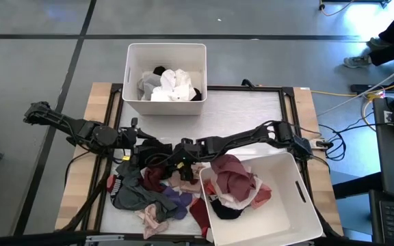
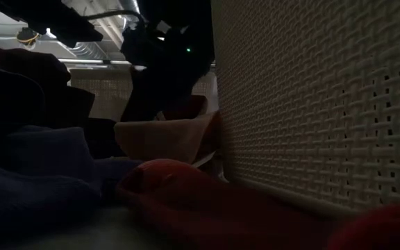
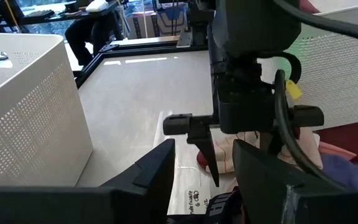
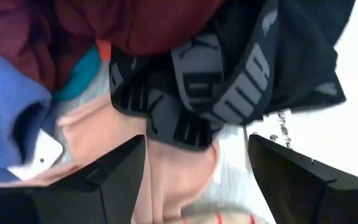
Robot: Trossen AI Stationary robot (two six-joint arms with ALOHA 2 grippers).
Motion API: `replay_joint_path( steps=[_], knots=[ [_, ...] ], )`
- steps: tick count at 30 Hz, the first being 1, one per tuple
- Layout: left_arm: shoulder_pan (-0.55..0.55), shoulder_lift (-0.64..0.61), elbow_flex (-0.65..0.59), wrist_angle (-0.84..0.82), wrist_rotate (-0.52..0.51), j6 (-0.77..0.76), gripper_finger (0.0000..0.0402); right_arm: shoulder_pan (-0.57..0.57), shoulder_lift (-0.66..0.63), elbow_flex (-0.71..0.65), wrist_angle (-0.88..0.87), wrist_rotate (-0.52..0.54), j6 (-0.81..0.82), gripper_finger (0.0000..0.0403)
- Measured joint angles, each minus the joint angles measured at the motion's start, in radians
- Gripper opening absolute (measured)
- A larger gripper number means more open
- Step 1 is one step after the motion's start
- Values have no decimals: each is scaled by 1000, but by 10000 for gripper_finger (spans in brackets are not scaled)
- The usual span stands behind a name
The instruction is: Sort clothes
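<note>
A pile of small clothes (image 1: 152, 195) lies on the table's near left: maroon, purple, grey, black and pink pieces. My right gripper (image 1: 181, 162) is open and points down over the pile. In the right wrist view (image 4: 197, 180) its fingers stand either side of a pink garment (image 4: 173, 168), beside a black garment with a grey lettered waistband (image 4: 229, 74). My left gripper (image 1: 144, 152) is open and empty at the pile's far left edge. In its own view (image 3: 204, 171) it looks level across the table at the right gripper (image 3: 213, 155).
A white bin (image 1: 130, 68) at the far edge holds white, grey and black clothes. A second white bin (image 1: 299, 205) at the near right holds maroon and pink clothes; its perforated wall (image 2: 311, 104) stands right next to the pile. Bare tabletop (image 1: 245, 109) lies between the bins.
</note>
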Motion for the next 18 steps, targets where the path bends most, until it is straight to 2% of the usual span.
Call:
replay_joint_path(
  steps=[6,18],
  knots=[
    [0,0,0,-5,0,0,153,-5,35,-1,2,0,0,285],
    [0,0,0,-5,0,0,153,-13,75,0,36,-93,0,285]
  ],
)
